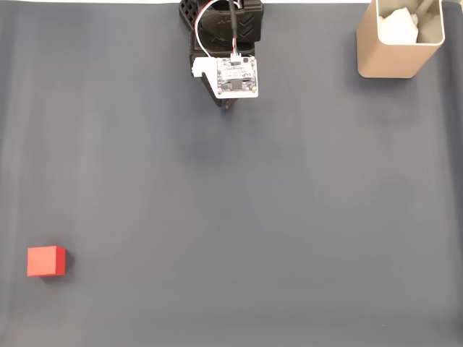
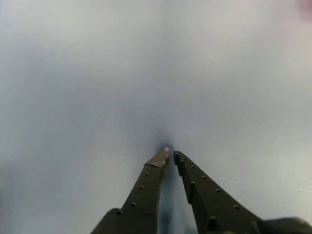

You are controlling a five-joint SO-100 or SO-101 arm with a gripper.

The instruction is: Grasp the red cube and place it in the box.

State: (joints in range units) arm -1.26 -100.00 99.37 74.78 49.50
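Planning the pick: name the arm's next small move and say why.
Probably swing toward the red cube, opening the jaws on the way. In the fixed view it sits at lower left, far from the arm at top centre; the gripper looks nearly shut over bare mat, holding nothing.

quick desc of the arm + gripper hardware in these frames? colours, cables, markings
In the fixed view the arm is black plastic with a lattice-patterned body and chevron cut-outs. A white bracket carries a small square circuit board, fed by white, red and black cables. In the wrist view the gripper has two long dark tapering fingers dotted with rows of small holes. No readable markings.
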